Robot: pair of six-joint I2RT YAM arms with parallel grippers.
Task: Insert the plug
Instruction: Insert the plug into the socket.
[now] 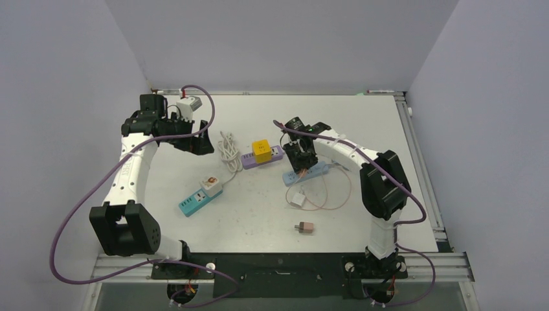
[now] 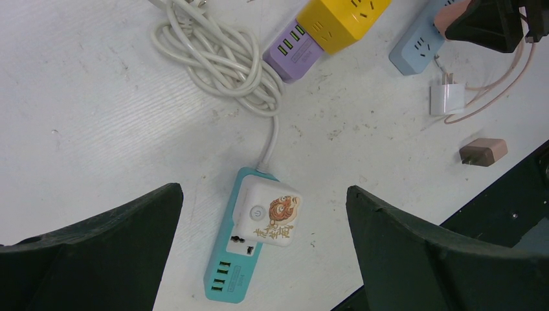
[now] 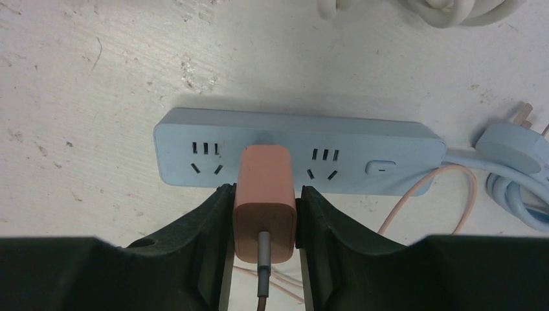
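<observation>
My right gripper (image 3: 265,192) is shut on a salmon-pink plug (image 3: 265,214) with a pink cable at its back. The plug's front end is against the middle socket of a light blue power strip (image 3: 362,139). Its prongs are hidden. In the top view this gripper (image 1: 302,160) sits over the blue strip (image 1: 318,171) at the table's middle. My left gripper (image 1: 196,141) is open and empty, raised at the left. In its wrist view the gripper (image 2: 264,194) is above a teal power strip (image 2: 228,272) that carries a white adapter (image 2: 268,217).
A purple strip (image 1: 248,159) with a yellow cube socket (image 1: 261,149) lies next to a coiled white cable (image 1: 228,148). A white charger (image 1: 297,198) with a thin pink cable loop and a brown plug (image 1: 305,227) lie nearer the front. The white box (image 1: 190,103) at the back left is the camera on my left wrist.
</observation>
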